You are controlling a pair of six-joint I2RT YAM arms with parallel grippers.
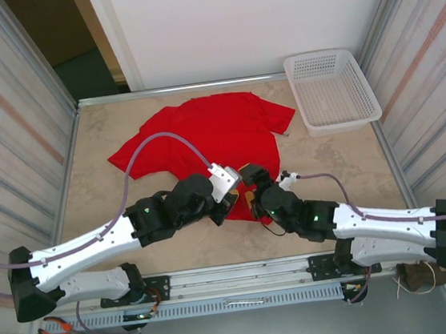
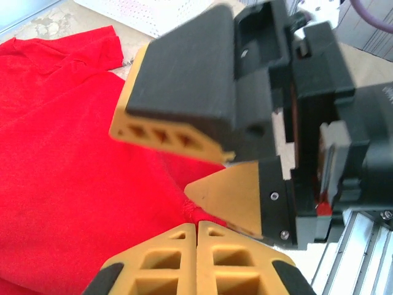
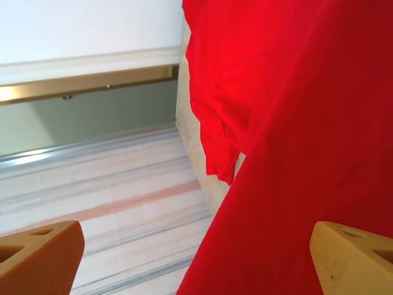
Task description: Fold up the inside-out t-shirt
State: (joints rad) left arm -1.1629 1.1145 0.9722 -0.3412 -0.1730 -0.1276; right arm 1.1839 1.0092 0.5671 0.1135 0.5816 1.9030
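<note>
Red t-shirt spread over the middle of the tan table, one sleeve pointing left, the other reaching toward a white mesh basket at the far right corner, near it but apart. Near hem bunched at mid-table, right at the meeting point of the two arms. Left pincer high above the table at that hem, coming from the left. Seen from the left wrist, its fingers pressed together with no gap, tips up against a puckered bit of red edge. Cloth caught between them or not: cannot tell. Right pincer just beside it, reaching in from the right, nearly touching the left one. Fingers spread wide, one held above the cloth, the other beside the pucker. From the right wrist, two tan fingertips far apart at the bottom corners, red cloth between and beyond them, a flap of it lying over a strip of pale table. Most of the t-shirt beyond both pincers, toward the far wall. Orange-handled pliers lying in front of the left arm's base, well apart from the t-shirt.
</note>
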